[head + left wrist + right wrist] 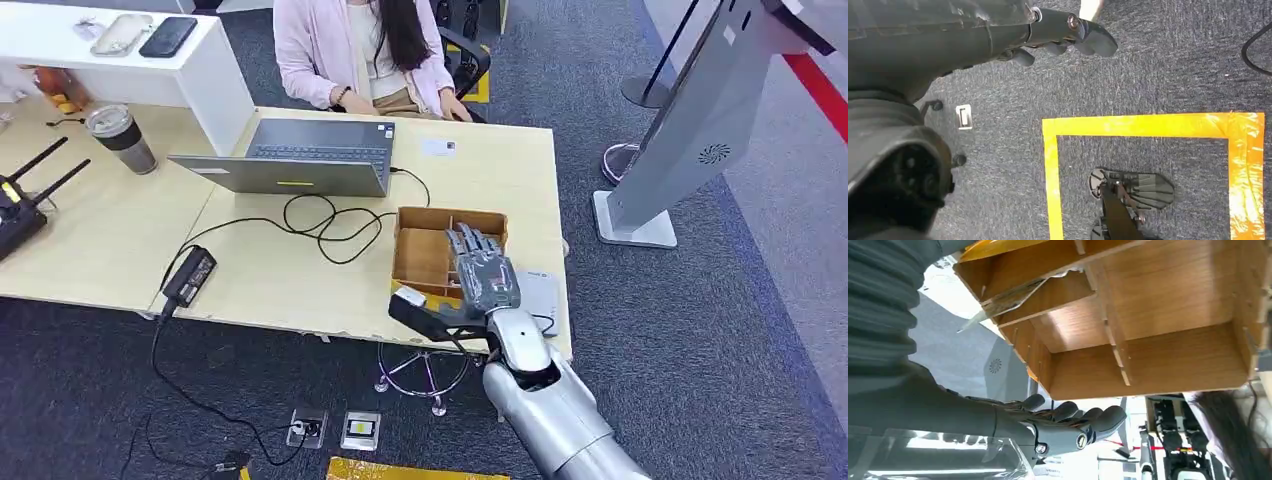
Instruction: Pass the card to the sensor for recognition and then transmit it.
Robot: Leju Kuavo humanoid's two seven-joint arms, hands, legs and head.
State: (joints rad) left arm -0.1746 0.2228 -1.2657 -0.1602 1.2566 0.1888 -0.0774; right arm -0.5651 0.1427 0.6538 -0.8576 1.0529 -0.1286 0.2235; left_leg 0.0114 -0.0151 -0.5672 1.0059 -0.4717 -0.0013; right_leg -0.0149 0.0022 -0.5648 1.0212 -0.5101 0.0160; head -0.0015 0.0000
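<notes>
My right hand (483, 272) hovers over the wooden divided box (425, 255) at the table's near right edge, fingers stretched out and thumb spread to the side, holding nothing. In the right wrist view its fingers (1073, 422) lie straight beside the box (1158, 340), where a thin clear card (1003, 301) leans in one compartment. A flat pale grey pad (541, 292) lies on the table right of the box, partly under my forearm. Near the person lies a small white card (438, 147). My left hand (1068, 32) hangs over the carpet with nothing in it.
A laptop (300, 158) with black cables (320, 222) and a power brick (190, 274) lies left of the box. A seated person (365, 50) is at the table's far side. A grey kiosk stand (690, 120) rises on the right. A cup (122, 136) stands far left.
</notes>
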